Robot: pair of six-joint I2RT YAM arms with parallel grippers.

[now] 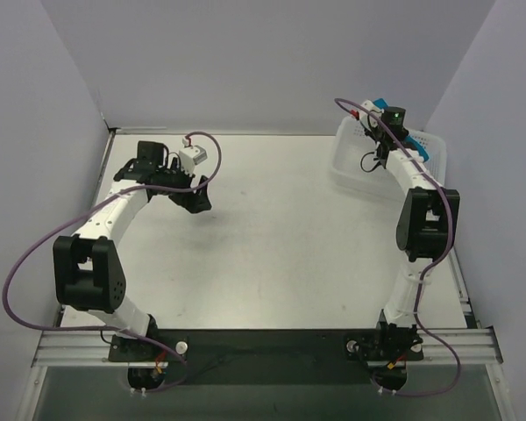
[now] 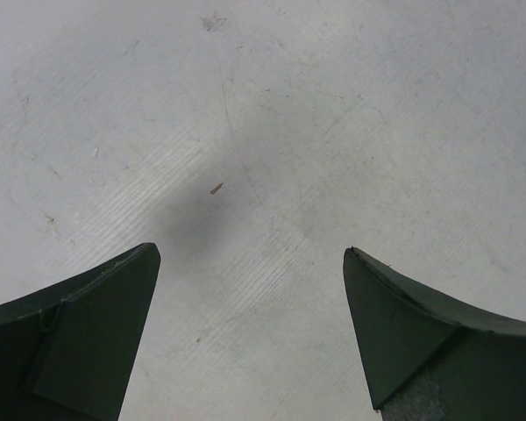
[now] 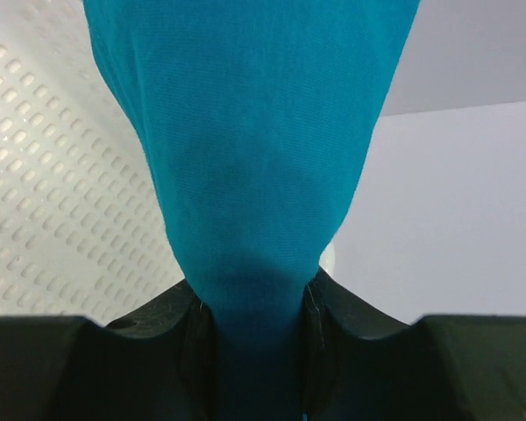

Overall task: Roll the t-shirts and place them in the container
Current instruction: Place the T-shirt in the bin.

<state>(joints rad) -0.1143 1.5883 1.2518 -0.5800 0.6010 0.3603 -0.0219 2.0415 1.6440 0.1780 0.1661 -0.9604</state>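
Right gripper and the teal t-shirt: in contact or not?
Touching. The right wrist view shows the right gripper shut on the t-shirt: the teal cloth narrows into the jaws with no gap on either side.

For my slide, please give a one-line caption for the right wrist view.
Right gripper, jaws shut on the teal t-shirt, white basket behind.

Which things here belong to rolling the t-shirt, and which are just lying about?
Job in hand: t-shirt, pinched in the right gripper; left gripper, open over the table; basket, under the t-shirt.
Lying about: nothing.
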